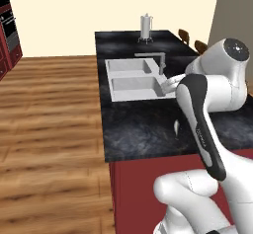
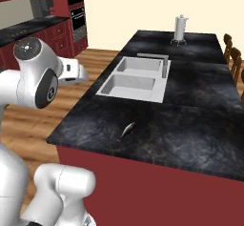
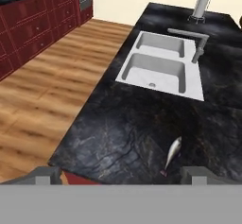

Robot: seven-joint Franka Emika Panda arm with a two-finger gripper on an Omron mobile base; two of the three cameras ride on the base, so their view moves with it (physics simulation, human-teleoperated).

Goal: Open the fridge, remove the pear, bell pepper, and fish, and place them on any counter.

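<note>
A slim silvery fish (image 3: 173,152) lies on the black marbled counter (image 3: 118,138) near its front edge, in front of the sink. It also shows as the fish (image 2: 127,130) on the counter (image 2: 190,129), and as the fish (image 1: 176,126) just left of my forearm. My gripper (image 3: 122,176) hovers above the counter's front edge, open, its fingertips (image 3: 47,176) wide apart with nothing between them; the fish lies just ahead of the right tip. The fridge, pear and bell pepper are out of view.
A double steel sink (image 3: 158,69) with a faucet (image 3: 196,41) sits mid-counter, and a steel stand (image 3: 203,3) at the far end. Red cabinets (image 3: 28,29) and an oven (image 2: 76,10) line the left wall. Chairs (image 2: 231,48) stand beyond the counter. Wooden floor (image 1: 49,109) lies left.
</note>
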